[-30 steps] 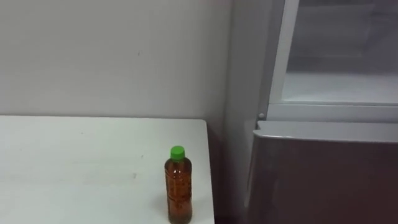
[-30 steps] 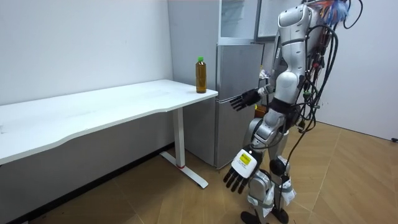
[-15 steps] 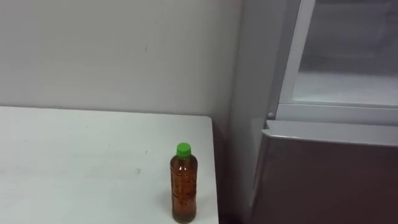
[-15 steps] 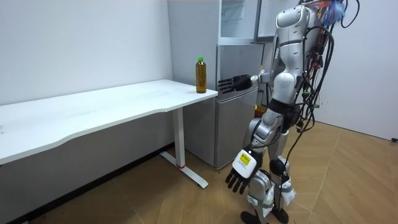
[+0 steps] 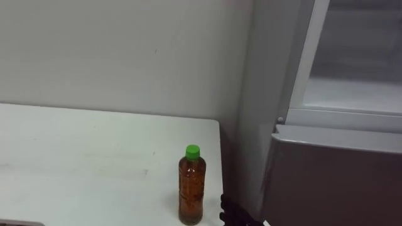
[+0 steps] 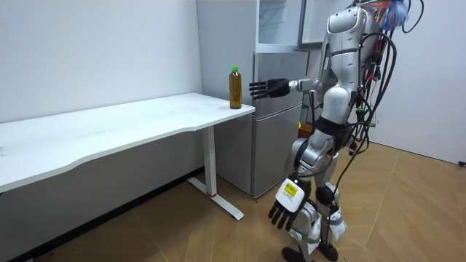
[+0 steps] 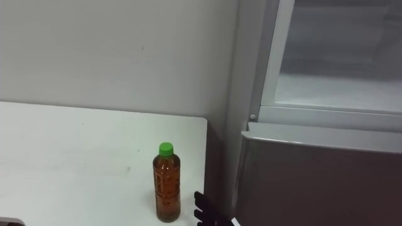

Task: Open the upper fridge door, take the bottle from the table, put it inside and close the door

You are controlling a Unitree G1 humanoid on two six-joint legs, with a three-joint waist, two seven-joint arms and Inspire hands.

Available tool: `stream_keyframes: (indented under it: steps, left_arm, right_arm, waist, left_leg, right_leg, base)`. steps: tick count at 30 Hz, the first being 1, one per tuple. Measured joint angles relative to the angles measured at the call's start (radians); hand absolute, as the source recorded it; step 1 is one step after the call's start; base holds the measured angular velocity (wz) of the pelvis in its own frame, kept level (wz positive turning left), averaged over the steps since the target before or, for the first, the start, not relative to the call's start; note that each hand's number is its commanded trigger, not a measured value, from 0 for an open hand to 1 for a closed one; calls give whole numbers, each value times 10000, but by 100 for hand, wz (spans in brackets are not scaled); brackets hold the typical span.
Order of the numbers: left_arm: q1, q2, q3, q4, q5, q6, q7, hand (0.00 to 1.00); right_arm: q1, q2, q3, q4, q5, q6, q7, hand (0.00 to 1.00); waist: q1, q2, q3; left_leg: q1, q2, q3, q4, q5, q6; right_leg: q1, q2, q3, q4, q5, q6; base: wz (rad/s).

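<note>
Eye views were dim, the light flat. The wall (image 5: 113, 56) read evenly grey, and the gap between table (image 5: 75, 157) and fridge (image 5: 333, 169) lay in shadow. Room view was brighter under diffuse overhead light. Soft shadow sat under the table, faint sheen on the floor (image 6: 408, 196).

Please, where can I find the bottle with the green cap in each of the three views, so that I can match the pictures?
Left eye view: the bottle stands low, about the centre, near the right edge of the table.
Right eye view: low, left of centre, near the same table edge.
Room view: upper middle, upright on the table's corner.
Shared landmark: the fridge just beyond that table corner.
</note>
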Motion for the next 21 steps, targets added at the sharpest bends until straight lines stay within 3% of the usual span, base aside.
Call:
stream_keyframes:
  steps: [7, 21]
  left_arm:
    - [-10, 4, -3, -1, -1, -2, -68, 0]
    - [78, 132, 21, 0, 23, 10, -185, 0]
  right_arm:
    - [-66, -104, 36, -1182, 16, -9, -589, 0]
    - [-806, -189, 54, -1220, -15, -13, -1725, 0]
  waist:
    - [137, -8, -4]
    - [502, -83, -13]
  left_leg:
    - [-139, 10, -41, 53, 0, 0]
    - [-359, 9, -219, 195, 7, 2]
  right_leg:
    - [-103, 6, -45, 45, 22, -15]
    - [-191, -17, -281, 152, 54, -27]
  base:
    - [0]
    - [3]
